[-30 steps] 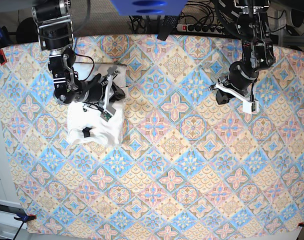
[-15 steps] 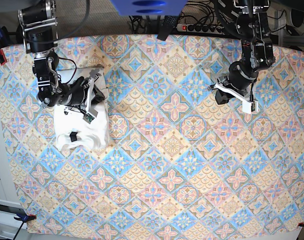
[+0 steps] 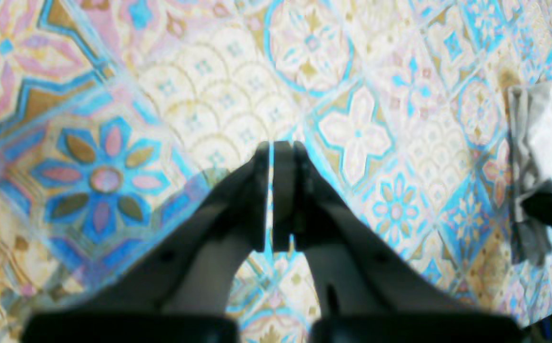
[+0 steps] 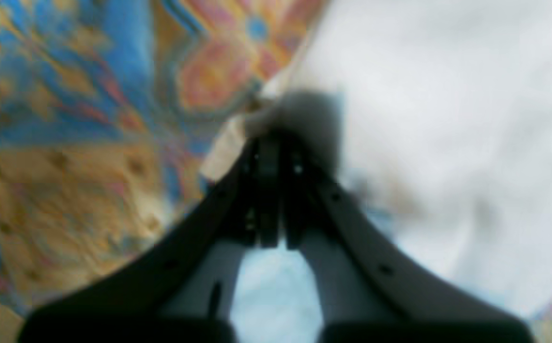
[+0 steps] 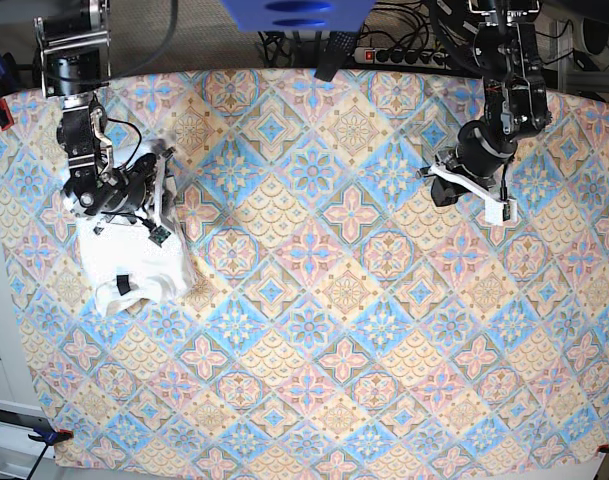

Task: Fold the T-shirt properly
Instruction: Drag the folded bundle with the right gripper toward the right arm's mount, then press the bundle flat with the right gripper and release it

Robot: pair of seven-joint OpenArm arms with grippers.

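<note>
Near the patterned cloth's (image 5: pixel 344 300) left edge lies the bundled, rumpled white T-shirt (image 5: pixel 134 270).

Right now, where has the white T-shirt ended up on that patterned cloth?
In the base view the T-shirt lies bundled near the tablecloth's left edge, under the right gripper, which is shut on it, far from the left gripper.

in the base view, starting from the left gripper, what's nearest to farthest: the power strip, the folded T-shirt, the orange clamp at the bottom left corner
From the left gripper:
1. Power strip, behind the table's top edge.
2. T-shirt, far across the table, under the right gripper.
3. Orange clamp, bottom left corner.
</note>
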